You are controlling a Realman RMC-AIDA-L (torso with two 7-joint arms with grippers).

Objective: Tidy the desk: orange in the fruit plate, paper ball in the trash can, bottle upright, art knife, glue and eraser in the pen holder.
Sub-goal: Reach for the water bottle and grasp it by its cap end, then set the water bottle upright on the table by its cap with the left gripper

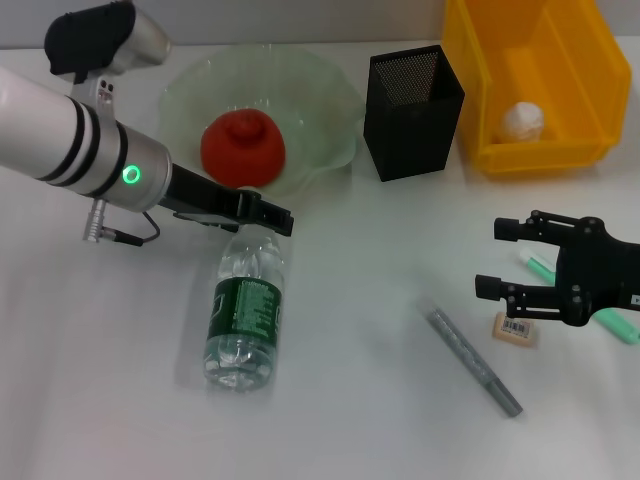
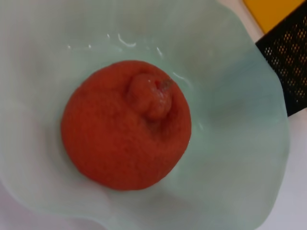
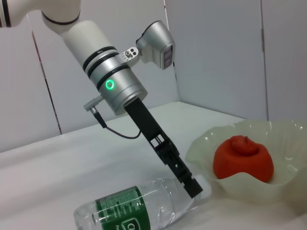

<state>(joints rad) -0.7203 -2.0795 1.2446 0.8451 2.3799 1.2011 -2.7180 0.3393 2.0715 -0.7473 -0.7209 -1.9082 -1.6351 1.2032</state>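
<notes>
Nearest the robot, a grey art knife (image 1: 474, 362) lies flat on the white desk (image 1: 90, 400), slanting away from the right gripper. Just past it, the right gripper (image 1: 497, 258) hovers low at the right edge with its two black fingers spread apart, holding nothing; the eraser (image 1: 516, 329) lies just beside its lower finger, and a pale green stick (image 1: 608, 318) pokes out from under it. To the left, the bottle (image 1: 246, 312) lies on its side, bottom toward the robot and neck toward the fruit plate. The left gripper (image 1: 268, 216) comes in at a slant from the left, its black tip right at the bottle's neck; whether its fingers are apart or pressed together on the neck cannot be told. Beyond the bottle, the orange (image 1: 243, 148) sits inside the fruit plate (image 1: 330, 110), knob up. The pen holder (image 1: 412, 113) stands upright just right of the plate. Farthest right, the paper ball (image 1: 523, 121) rests inside the trash can (image 1: 483, 90).
</notes>
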